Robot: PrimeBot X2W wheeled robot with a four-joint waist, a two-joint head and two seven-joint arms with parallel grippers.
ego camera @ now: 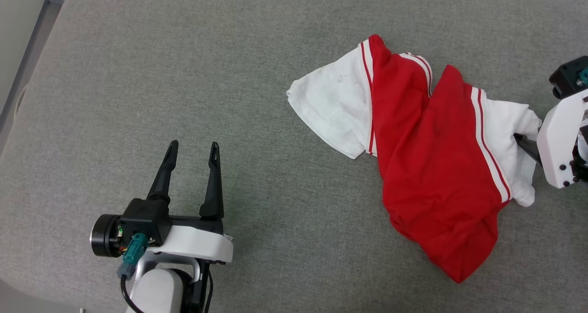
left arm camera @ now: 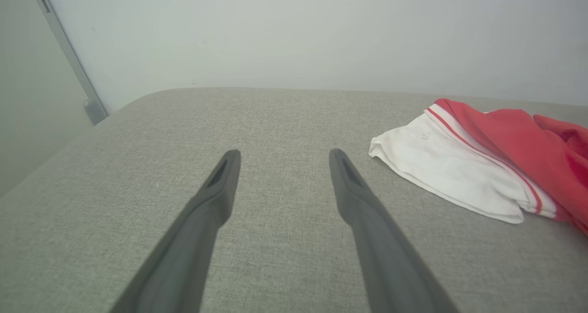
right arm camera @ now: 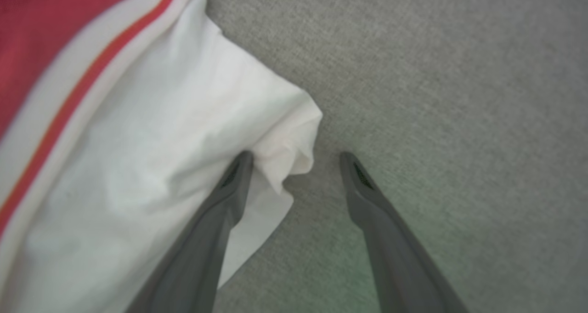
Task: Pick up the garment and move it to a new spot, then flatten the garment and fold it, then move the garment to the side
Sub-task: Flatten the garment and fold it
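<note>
The garment (ego camera: 427, 166) lies crumpled on the grey padded surface (ego camera: 229, 74), right of centre: a red body, white short sleeves and red-and-white stripe trim. No print shows. My right gripper (ego camera: 523, 143) comes in from the right edge at the right-hand white sleeve. In the right wrist view this gripper (right arm camera: 296, 159) is open, one finger lying on the sleeve (right arm camera: 161, 120) and the sleeve's folded corner between the jaws. My left gripper (ego camera: 194, 145) stands open over bare surface at the lower left, well apart from the garment. The left wrist view shows the left gripper (left arm camera: 285, 156) with the other sleeve (left arm camera: 459, 166) off to its right.
The grey surface's rounded left edge (ego camera: 27, 101) runs beside a pale wall. A pale wall (left arm camera: 321, 28) stands behind the surface's far edge, with a grey rail (left arm camera: 69, 55) at its left. Bare fabric stretches between my left gripper and the garment.
</note>
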